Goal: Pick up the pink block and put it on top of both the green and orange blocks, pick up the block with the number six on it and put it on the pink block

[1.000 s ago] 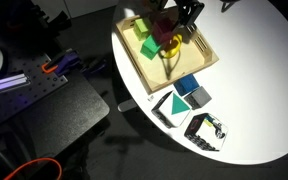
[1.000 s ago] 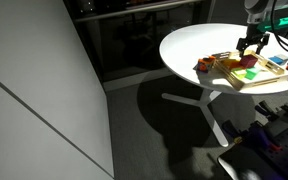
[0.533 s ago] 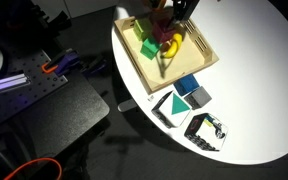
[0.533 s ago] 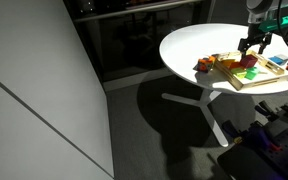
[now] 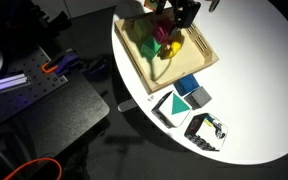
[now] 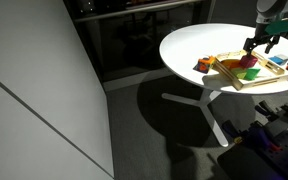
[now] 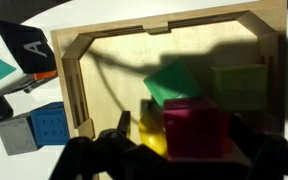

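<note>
Wooden tray (image 7: pixel 104 60) beneath me: one pink block (image 7: pixel 196 128), two green blocks (image 7: pixel 174 82). Outside it, one blue dotted block (image 7: pixel 48 122), one "A" block (image 7: pixel 29 48). My gripper (image 7: pixel 174 150): fully open.

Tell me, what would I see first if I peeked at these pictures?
Probably the bright pink block close below the robot's hand in the wrist view, with a green block behind it inside the wooden tray. Next, the round white table glowing in a dark room, with a blue block beside the tray.
</note>
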